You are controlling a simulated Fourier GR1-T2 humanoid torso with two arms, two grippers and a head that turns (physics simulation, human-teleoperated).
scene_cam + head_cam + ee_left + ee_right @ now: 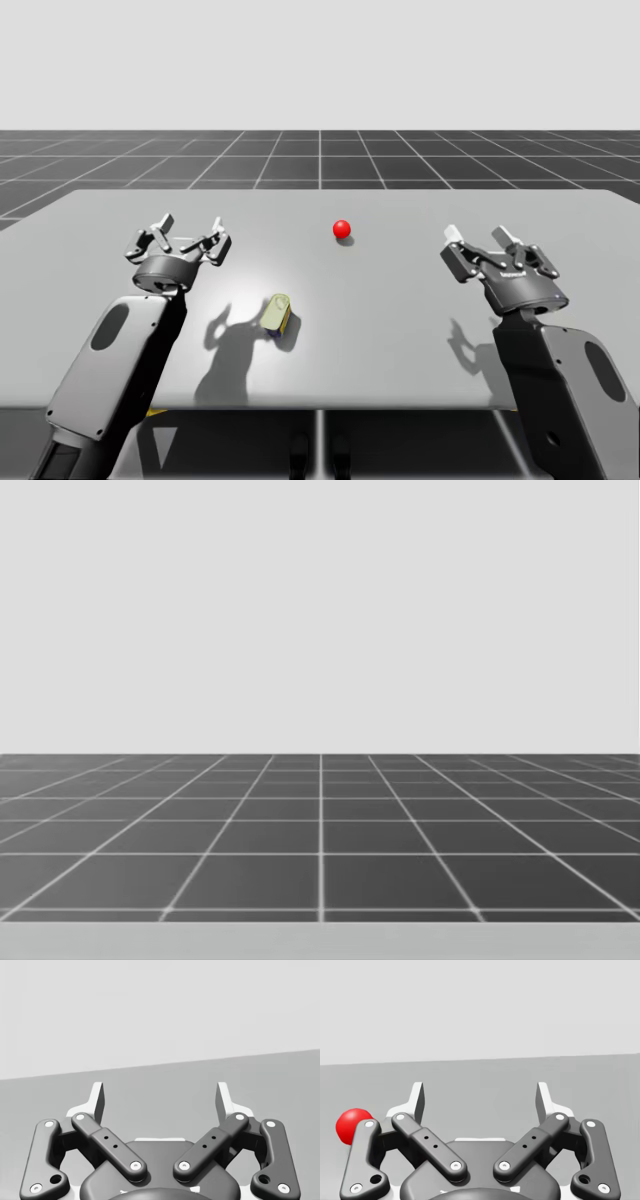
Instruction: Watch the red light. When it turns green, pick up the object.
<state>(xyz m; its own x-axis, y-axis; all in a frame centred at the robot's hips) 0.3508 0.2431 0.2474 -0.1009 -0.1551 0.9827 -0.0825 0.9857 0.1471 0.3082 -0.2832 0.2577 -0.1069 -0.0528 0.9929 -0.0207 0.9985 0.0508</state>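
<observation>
Flanking one light (342, 229) and one object (279, 312) stand two splayed tools (190, 226) (479, 235).

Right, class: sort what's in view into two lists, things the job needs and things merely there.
Belongs to the job: red light, showing red; small yellowish object, lying untouched; left gripper, open; right gripper, open.
Merely there: grey table; dark grid floor.

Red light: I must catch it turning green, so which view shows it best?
The high view: the red light stands whole and unblocked on the table. The right wrist view shows it beside my right hand, partly hidden by a finger link.
</observation>
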